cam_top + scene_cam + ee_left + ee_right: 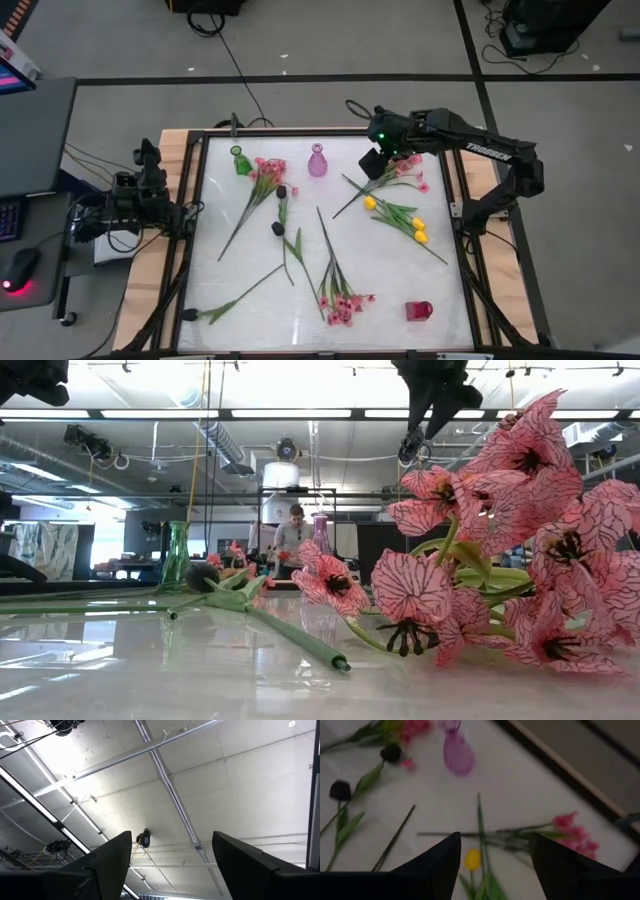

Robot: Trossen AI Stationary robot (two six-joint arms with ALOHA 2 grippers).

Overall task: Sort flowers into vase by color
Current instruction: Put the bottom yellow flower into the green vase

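Green-stemmed flowers lie flat on the white table (250, 290): pink sprays (268, 172) (405, 172) (340, 305), yellow tulips (418, 230) (472, 859) and dark tulips (277, 228) (340, 790). At the far side stand a green vase (238, 160) and a purple vase (317, 160) (457, 755); a red vase (419, 311) is near right. My right gripper (372, 160) (492, 870) hangs open above the far right of the table, slanting down over the right pink spray and a yellow tulip. My left gripper (170, 865) is open at the table's left edge, pointing up at the ceiling.
A black frame (470, 260) and wooden border edge the table. In the low view pink blossoms (520, 560) fill the near right, and a person (295, 530) stands in the room far behind. Cables and a desk lie beyond the left edge.
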